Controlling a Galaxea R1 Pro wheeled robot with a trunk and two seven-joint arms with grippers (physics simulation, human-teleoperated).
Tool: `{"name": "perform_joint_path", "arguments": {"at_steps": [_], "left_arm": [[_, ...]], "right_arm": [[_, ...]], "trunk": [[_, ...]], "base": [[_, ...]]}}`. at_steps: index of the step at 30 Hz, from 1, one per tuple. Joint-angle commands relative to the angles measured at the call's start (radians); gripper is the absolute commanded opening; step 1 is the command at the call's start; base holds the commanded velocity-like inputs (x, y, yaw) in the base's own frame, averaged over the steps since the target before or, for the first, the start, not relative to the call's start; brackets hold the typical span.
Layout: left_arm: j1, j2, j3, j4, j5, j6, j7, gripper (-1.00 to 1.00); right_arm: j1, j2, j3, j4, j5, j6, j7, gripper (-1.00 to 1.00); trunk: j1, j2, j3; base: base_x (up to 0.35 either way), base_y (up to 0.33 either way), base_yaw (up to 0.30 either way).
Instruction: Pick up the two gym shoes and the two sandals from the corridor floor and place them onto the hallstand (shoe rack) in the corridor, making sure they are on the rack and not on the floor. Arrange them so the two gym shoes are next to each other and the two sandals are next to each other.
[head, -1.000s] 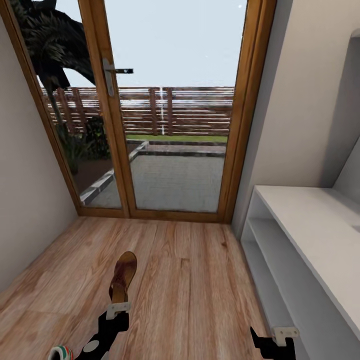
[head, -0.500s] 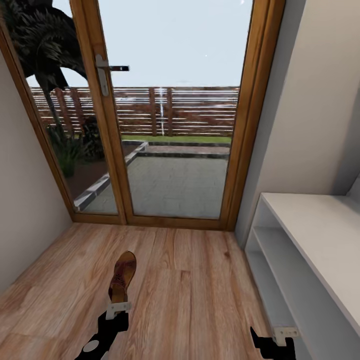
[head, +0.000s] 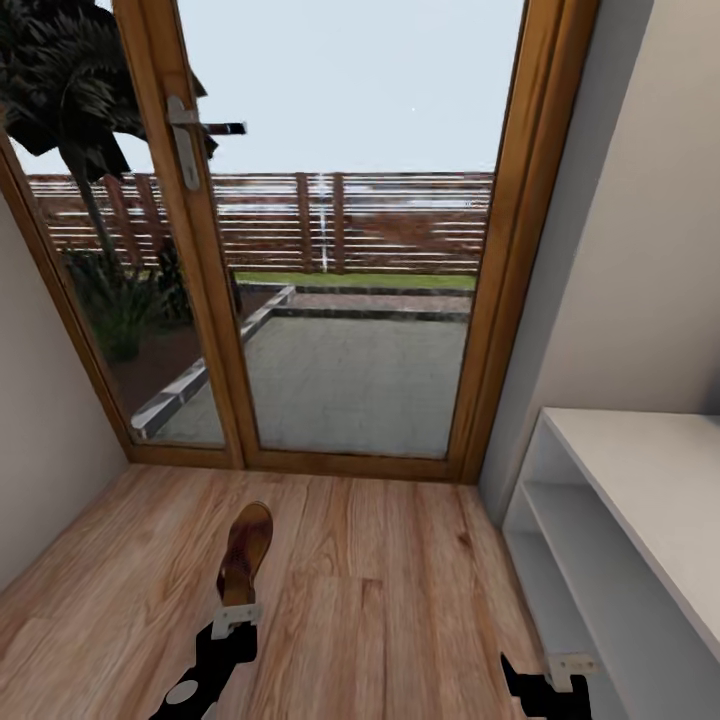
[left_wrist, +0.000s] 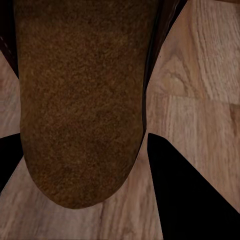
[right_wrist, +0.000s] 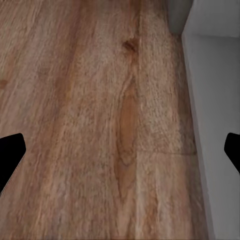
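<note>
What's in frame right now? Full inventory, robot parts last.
dark brown leather sandal with tan footbed: 1, brown, held off the floor in the left hand, toe pointing to the door
light brown wood-plank floor: 1, light brown, across the corridor
pale grey-white low shoe rack with open compartments: 1, grey-white, along the right wall
wood-framed glass door with metal handle: 1, orange-brown, far end, patio and slatted fence behind
left hand: 1, black with pale fingers, shut on the sandal's heel end
right hand: 1, black with pale fingers, open, beside the rack
</note>
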Motion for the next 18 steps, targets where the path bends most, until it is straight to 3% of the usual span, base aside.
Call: {"name": "perform_joint_path", "arguments": {"at_steps": [1, 6, 18], "left_arm": [[-0.001, 0.001, -0.008, 0.000, 0.003, -0.003, 0.008, -1.00], [-0.001, 0.001, -0.008, 0.001, 0.003, -0.004, 0.008, -1.00], [0.000, 0.001, -0.007, 0.001, 0.006, -0.006, 0.008, -1.00]], "right_arm": [[-0.001, 0.001, -0.004, 0.001, 0.003, -0.003, 0.008, 1.00], [-0.001, 0.001, -0.004, 0.001, 0.003, -0.003, 0.008, 1.00], [-0.001, 0.001, -0.003, 0.001, 0.003, -0.003, 0.008, 1.00]], "trunk": [[0.000, 0.000, -0.001], [0.000, 0.000, -0.001], [0.000, 0.000, -0.001]], "base": [[0.339, 0.000, 0.000], [0.339, 0.000, 0.076], [0.339, 0.000, 0.260]]}}
